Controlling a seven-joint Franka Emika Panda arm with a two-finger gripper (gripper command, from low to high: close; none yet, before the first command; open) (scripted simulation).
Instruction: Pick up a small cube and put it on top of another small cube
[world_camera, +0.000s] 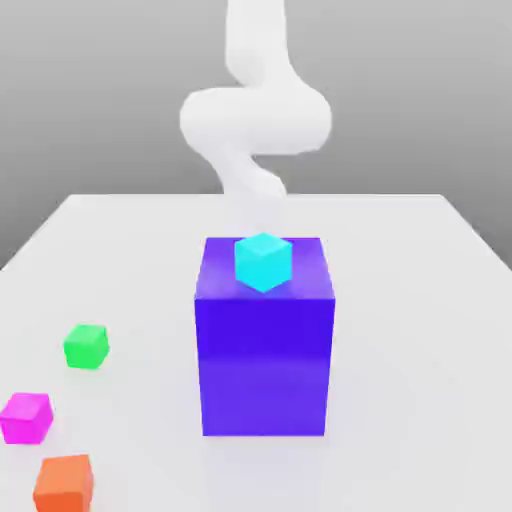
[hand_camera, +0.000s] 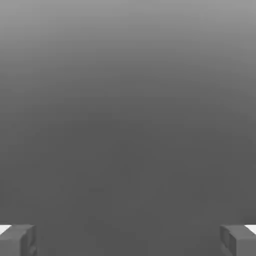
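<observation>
The small magenta cube (world_camera: 26, 417) lies on the white table at the exterior view's front left. Beside it are a green cube (world_camera: 86, 346), a little farther back, and an orange cube (world_camera: 64, 483), nearer the front edge. A cyan cube (world_camera: 263, 261) of the same size rests on top of a tall blue block (world_camera: 265, 350) in the middle of the table. My white arm (world_camera: 255, 120) rises behind that block, far from the magenta cube. In the hand view my gripper (hand_camera: 128, 240) is open, its grey fingertips (hand_camera: 18, 240) wide apart with nothing between them.
The tall blue block stands between the arm and the table's front. The white table (world_camera: 420, 330) stretches out bare to the exterior view's right of the block. Plain grey background lies beyond the fingertips in the hand view.
</observation>
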